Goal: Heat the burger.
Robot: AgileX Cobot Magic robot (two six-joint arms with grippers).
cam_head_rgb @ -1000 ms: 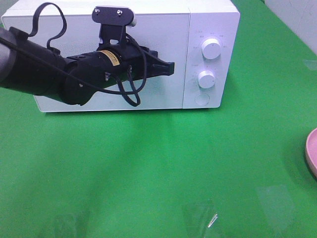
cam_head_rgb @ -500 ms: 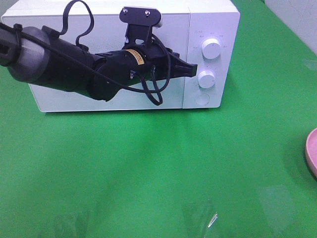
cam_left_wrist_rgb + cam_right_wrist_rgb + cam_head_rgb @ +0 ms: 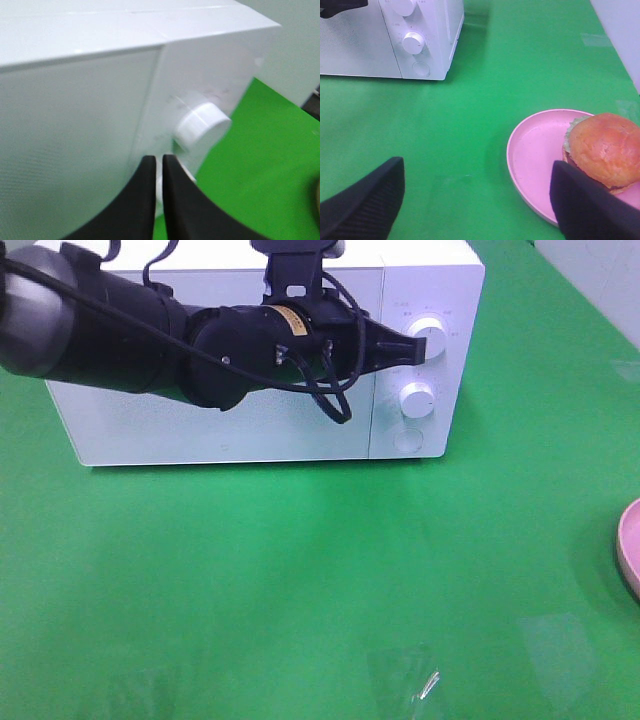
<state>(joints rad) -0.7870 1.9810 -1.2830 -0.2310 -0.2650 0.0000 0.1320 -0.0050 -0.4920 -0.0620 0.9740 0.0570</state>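
One white microwave [image 3: 250,370] stands on the green counter [image 3: 300,580], its door shut. On its control panel I count two round knobs, an upper knob [image 3: 429,338] and a lower knob [image 3: 417,399], with one round button [image 3: 408,440] beneath them. There is one pink plate [image 3: 540,155], of which only an edge shows at the right side of the high view, and one burger [image 3: 602,150] sitting on it, toward the plate's far side from the microwave. Two arms are at work, each carrying one tool.

The left tool [image 3: 412,346] reaches across the front of the microwave door and its tip is at the upper knob, touching it or just short of it; I cannot tell which. In the left wrist view its two dark fingers [image 3: 140,200] stand almost pressed together, clenched with only a thin slit between them and nothing held there, the upper knob just past their tips.

The right tool [image 3: 475,210] hangs above the counter with its fingers spread wide apart, released and holding nothing. The burger lies close beside one of those fingers, outside the gap between them rather than in it, and its lower edge is partly hidden by that finger. The burger is well apart from the left tool and from the microwave, on the opposite side of the counter.
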